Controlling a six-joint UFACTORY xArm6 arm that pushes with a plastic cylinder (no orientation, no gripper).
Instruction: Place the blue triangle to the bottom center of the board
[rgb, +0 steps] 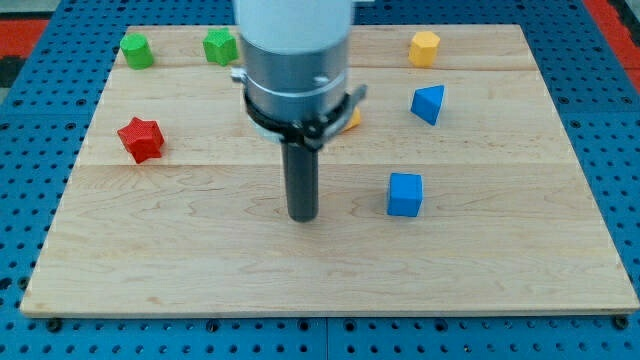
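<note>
The blue triangle (428, 103) lies on the wooden board (200, 260) at the upper right. My tip (303, 217) rests on the board near the middle, well to the left of and below the blue triangle, not touching any block. A blue cube (405, 194) sits to the right of my tip, below the triangle.
A red star (140, 139) lies at the left. A green cylinder-like block (137, 50) and a green block (220, 46) sit at the top left. A yellow hexagon-like block (424, 47) sits at the top right. A yellow block (351, 118) shows partly behind the arm.
</note>
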